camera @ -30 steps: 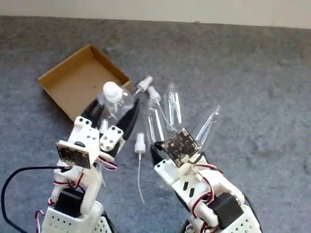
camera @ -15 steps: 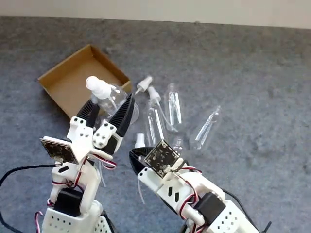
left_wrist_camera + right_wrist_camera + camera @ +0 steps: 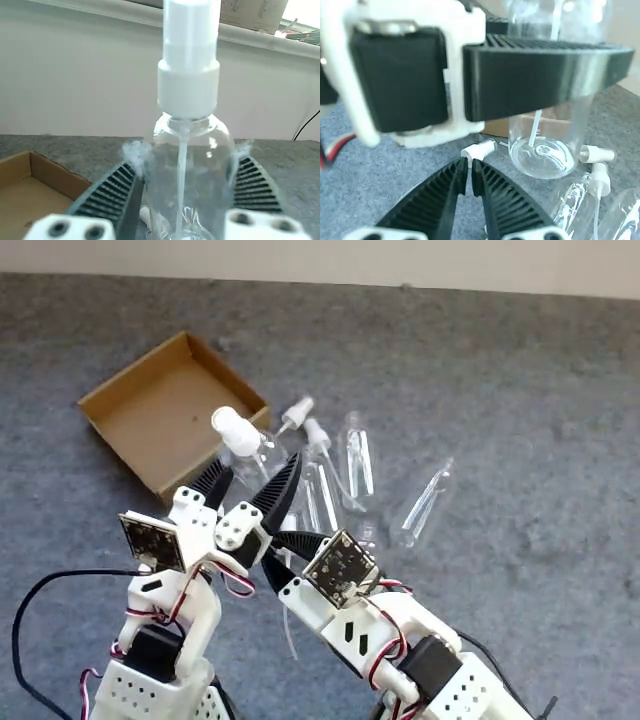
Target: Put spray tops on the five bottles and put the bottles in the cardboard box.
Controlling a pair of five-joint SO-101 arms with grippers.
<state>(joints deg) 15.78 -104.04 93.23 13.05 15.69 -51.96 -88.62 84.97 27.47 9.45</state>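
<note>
A clear bottle (image 3: 243, 443) with a white spray top on it stands upright in my left gripper (image 3: 258, 465), which is shut on its body just beside the cardboard box (image 3: 150, 415). In the left wrist view the bottle (image 3: 187, 165) sits between both ribbed fingers. My right gripper (image 3: 285, 545) is low beneath the left one, its jaws shut with nothing seen between them (image 3: 470, 167). Its tips hang over a loose spray top (image 3: 480, 148) lying on the table. Above it hangs the held bottle's base (image 3: 542, 150).
Four capless bottles (image 3: 357, 455) (image 3: 424, 500) (image 3: 318, 492) lie on the grey table right of the box. Two more spray tops (image 3: 296, 412) (image 3: 318, 434) lie by them. The two arms crowd each other at the front; open carpet stretches to the right.
The left gripper swung the bottle out over the box, then back to the right and upright. The right arm moved left and low, under the left gripper.
</note>
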